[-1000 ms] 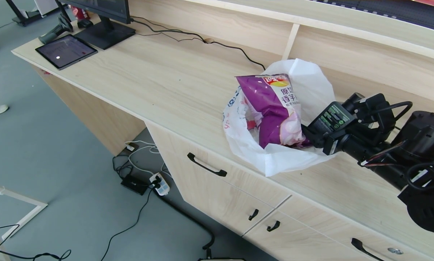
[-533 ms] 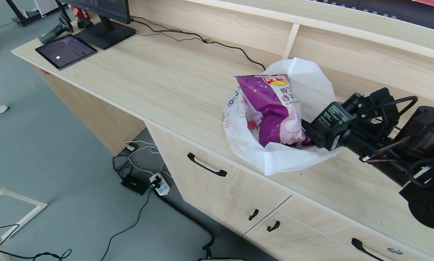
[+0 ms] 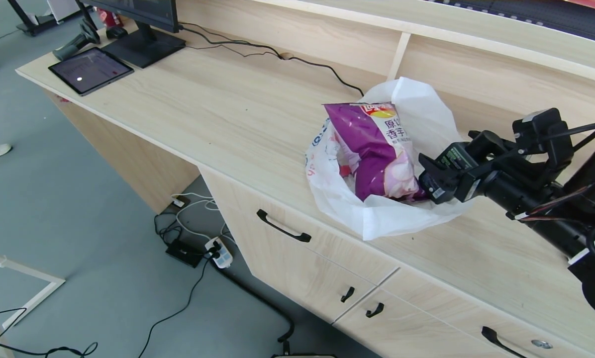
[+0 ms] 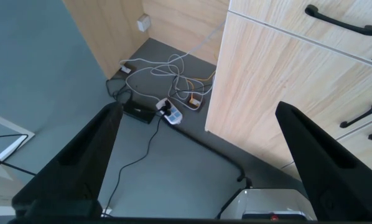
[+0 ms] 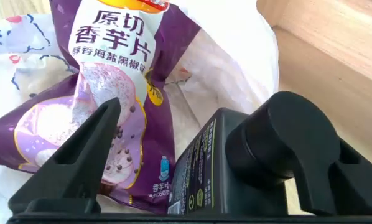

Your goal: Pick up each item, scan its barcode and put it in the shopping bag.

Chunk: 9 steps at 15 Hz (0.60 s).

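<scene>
The counter (image 3: 228,114) is pale wood with a fine grain and a dull, smooth top, and its handles (image 3: 283,226) are black and look like metal. The bag (image 3: 427,119) is thin white plastic, crinkly and a bit see-through, and the chips (image 3: 372,149) pack is shiny purple plastic with creases. The bottle (image 3: 454,164) is dull black plastic with a smooth label, and the tablet (image 3: 90,69) has a glossy screen.
</scene>
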Available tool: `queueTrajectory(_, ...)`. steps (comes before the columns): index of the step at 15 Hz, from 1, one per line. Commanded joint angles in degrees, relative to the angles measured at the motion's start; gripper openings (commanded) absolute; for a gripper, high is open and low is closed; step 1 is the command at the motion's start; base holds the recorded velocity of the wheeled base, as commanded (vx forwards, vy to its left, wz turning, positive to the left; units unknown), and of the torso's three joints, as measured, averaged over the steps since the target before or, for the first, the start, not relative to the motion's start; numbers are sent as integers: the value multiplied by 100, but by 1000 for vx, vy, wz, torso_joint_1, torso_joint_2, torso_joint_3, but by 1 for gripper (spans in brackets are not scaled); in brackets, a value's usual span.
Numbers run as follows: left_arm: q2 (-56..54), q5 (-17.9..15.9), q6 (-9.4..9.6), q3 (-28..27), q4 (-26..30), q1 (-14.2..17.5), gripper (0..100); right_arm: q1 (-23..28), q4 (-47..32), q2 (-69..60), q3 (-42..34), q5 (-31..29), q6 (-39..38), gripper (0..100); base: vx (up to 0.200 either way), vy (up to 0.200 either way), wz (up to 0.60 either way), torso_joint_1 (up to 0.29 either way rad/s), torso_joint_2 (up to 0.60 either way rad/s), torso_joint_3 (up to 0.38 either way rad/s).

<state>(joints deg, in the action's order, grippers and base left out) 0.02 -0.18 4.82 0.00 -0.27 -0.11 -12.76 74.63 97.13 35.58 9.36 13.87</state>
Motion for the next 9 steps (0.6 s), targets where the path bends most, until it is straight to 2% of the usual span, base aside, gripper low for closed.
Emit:
queueTrajectory(1,-2,1,2,0,0,2,100,-95,16,-125,-34,-57,10,100,0,0,0,0,0,0)
queueTrajectory(9,-2,1,2,0,-8,-7,100,-675,148,25,-192,-330,239,100,0,0,0,0,0,0)
